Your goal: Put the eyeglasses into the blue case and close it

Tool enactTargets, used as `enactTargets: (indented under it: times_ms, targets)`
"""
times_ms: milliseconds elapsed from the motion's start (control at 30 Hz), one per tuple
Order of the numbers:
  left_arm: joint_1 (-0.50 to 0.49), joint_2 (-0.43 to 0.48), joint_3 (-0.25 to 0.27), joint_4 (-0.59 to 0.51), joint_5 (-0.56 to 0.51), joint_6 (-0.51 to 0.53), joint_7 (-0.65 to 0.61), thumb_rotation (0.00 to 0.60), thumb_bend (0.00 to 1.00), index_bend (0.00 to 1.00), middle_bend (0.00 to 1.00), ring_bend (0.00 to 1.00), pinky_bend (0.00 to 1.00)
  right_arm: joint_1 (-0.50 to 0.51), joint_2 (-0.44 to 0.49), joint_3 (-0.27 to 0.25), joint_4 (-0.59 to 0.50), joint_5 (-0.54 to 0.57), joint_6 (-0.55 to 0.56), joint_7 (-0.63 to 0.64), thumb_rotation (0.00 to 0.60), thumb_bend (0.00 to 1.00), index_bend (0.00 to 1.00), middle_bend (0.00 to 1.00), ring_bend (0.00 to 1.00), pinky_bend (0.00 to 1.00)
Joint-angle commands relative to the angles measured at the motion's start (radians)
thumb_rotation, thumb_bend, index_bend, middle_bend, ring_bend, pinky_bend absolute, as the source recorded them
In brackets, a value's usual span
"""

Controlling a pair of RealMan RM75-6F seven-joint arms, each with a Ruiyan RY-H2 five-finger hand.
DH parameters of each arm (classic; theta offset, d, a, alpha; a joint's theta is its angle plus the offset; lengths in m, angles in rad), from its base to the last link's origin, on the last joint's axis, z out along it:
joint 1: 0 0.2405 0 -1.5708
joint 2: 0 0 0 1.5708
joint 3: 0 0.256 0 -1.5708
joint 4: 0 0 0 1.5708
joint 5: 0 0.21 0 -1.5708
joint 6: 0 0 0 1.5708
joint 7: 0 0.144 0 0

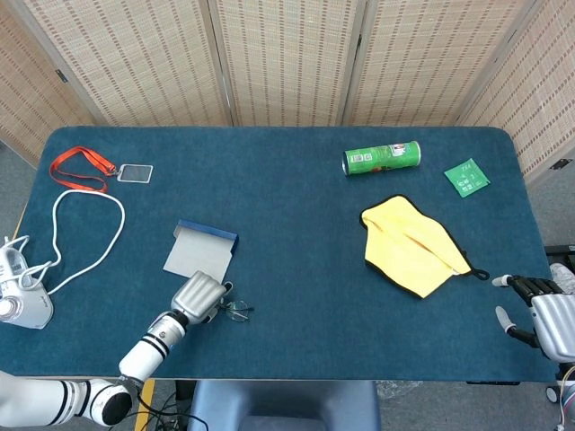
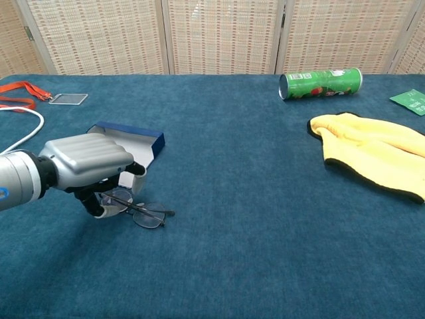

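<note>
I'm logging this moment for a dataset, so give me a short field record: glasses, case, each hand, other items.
eyeglasses: on the table, in front of the case
blue case: open, empty
left hand: fingers curled onto the eyeglasses; firm hold unclear
right hand: open, at the table's edge
other items: green can, yellow cloth, red lanyard
</note>
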Motion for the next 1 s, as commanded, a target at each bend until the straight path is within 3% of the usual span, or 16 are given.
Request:
enactTargets:
  times_ms: [33, 733, 1000]
  targets:
    - [0.006, -0.006, -0.002, 0.009, 0.015, 0.002, -0.008, 0.6, 0.36, 0.44, 0.96, 0.96, 1.0, 0.0, 0.0, 0.0, -0.001, -0.001, 0.001, -0.001, 0.6, 0.39, 0.32, 0.39, 0.39, 0.31]
    - [0.038, -0.069, -0.032, 0.106, 0.089, -0.023, -0.101, 0.6, 0.36, 0.57, 0.96, 0.96, 1.0, -0.004, 0.002, 0.0, -0.004, 0.005, -0.002, -0.004, 0.6, 0.39, 0.32, 0.39, 0.39, 0.31]
    - [0.051, -0.075, -0.042, 0.121, 0.119, -0.02, -0.131, 0.6, 0.47, 0.61, 0.96, 0.96, 1.0, -0.007, 0.004, 0.001, -0.006, 0.006, 0.001, -0.007, 0.6, 0.39, 0.32, 0.39, 0.39, 0.31]
